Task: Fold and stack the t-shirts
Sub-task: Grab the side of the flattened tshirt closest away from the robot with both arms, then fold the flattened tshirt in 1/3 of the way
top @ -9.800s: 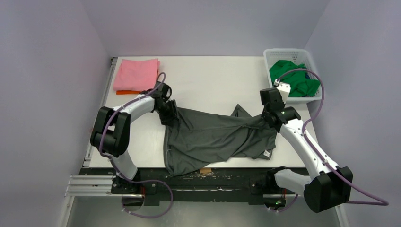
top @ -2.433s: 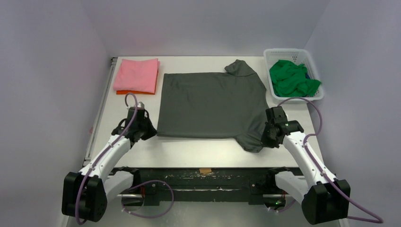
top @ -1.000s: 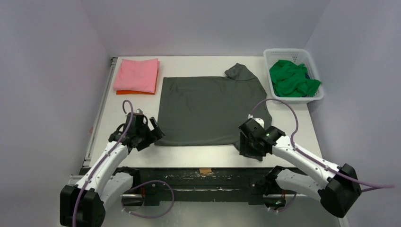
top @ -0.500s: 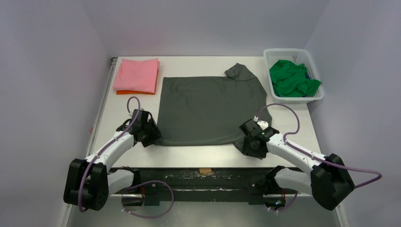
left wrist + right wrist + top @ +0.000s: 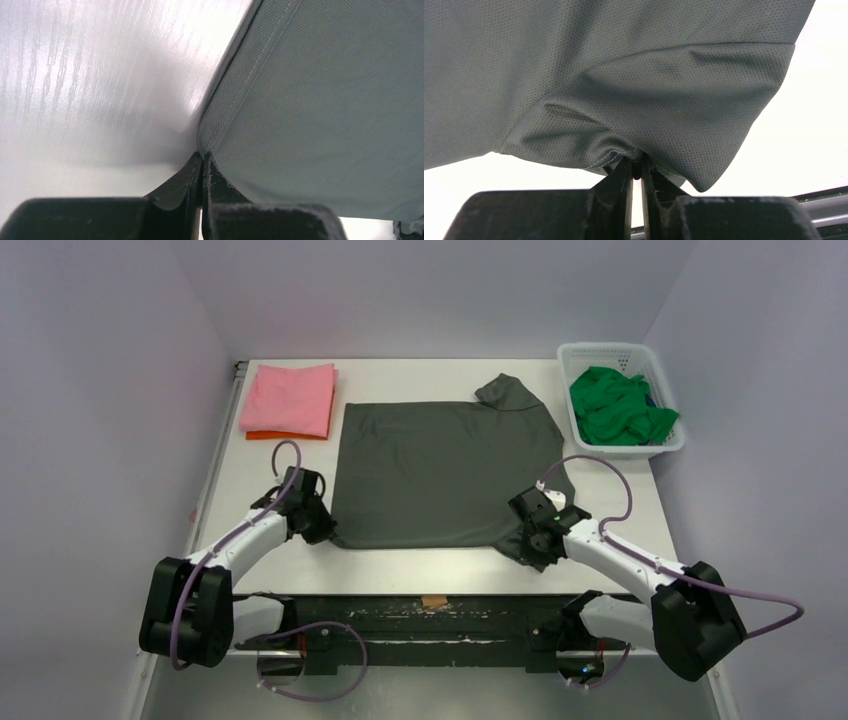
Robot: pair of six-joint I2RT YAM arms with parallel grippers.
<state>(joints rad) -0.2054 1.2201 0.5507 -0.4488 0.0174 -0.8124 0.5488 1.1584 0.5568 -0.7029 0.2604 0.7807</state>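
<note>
The white table (image 5: 440, 380) carries the dark charcoal-grey t-shirt (image 5: 440, 470), which is spread flat with its hem toward the left. To the far right of that shirt stands the white lattice basket (image 5: 612, 348) with the bright green t-shirt (image 5: 618, 405) crumpled inside, and to its far left the folded pink t-shirt (image 5: 290, 398) lies on the orange t-shirt (image 5: 270, 435). At the charcoal shirt's near left hem corner the left gripper (image 5: 202, 157) has its fingers pressed together on the very tip of the cloth, while at its near right sleeve the right gripper (image 5: 636, 167) pinches a bunched fold of the sleeve edge.
</note>
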